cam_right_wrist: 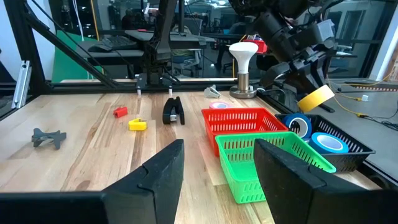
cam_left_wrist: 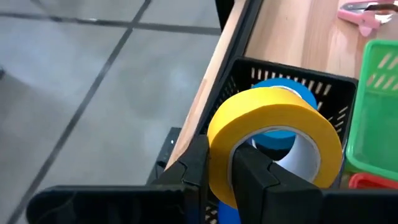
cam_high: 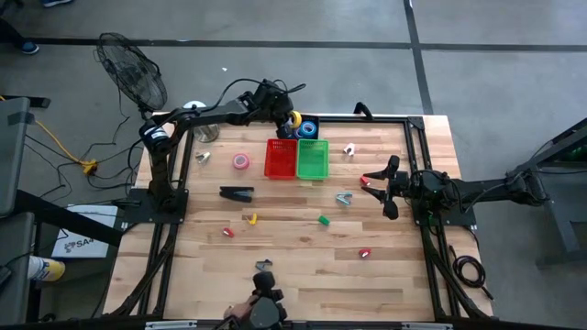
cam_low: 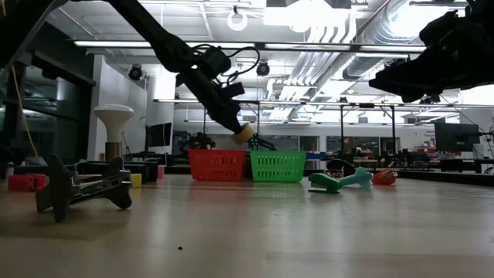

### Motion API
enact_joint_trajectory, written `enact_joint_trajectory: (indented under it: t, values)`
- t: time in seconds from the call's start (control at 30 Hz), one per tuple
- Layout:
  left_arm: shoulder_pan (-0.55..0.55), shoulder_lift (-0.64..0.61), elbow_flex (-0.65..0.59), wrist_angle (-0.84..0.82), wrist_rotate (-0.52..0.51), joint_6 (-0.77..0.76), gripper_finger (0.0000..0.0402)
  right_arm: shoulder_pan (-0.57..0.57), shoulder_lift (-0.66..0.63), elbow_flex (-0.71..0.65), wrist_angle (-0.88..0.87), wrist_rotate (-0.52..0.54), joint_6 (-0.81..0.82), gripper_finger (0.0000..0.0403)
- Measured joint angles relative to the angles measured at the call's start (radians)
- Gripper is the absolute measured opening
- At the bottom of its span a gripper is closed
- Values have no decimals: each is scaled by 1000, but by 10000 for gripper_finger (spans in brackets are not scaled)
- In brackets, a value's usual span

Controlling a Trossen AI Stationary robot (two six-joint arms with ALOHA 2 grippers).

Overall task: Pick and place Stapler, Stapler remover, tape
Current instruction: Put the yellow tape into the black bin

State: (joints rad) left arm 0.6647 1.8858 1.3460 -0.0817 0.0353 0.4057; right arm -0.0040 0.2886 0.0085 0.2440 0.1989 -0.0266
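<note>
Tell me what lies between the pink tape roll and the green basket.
The red basket sits between the pink tape roll and the green basket, seen in the high view.

Overhead looks straight down; low looks level; both share baskets [cam_high: 296,158].

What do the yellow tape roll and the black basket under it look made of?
The yellow tape roll looks like smooth, slightly glossy plastic film wound on a pale, probably cardboard core. The black basket looks like matte moulded plastic, judging by its slotted wall.

2 dark jointed arms [cam_high: 197,115] trail black cables and end in blocky black jaws.
</note>
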Motion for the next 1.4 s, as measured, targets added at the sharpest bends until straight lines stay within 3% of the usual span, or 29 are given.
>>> enact_joint_trajectory:
  t: [0.5, 0.9, 1.4]
  values:
    - [-11, 0, 0, 44, 30, 295, 50, 0, 0, 0, 0, 0, 0, 185]
    - [-11, 10, 0, 56, 27, 296, 56, 0, 0, 0, 0, 0, 0, 185]
    - [-12, 84, 0, 90, -72, 288, 133, 0, 0, 0, 0, -4, 0, 185]
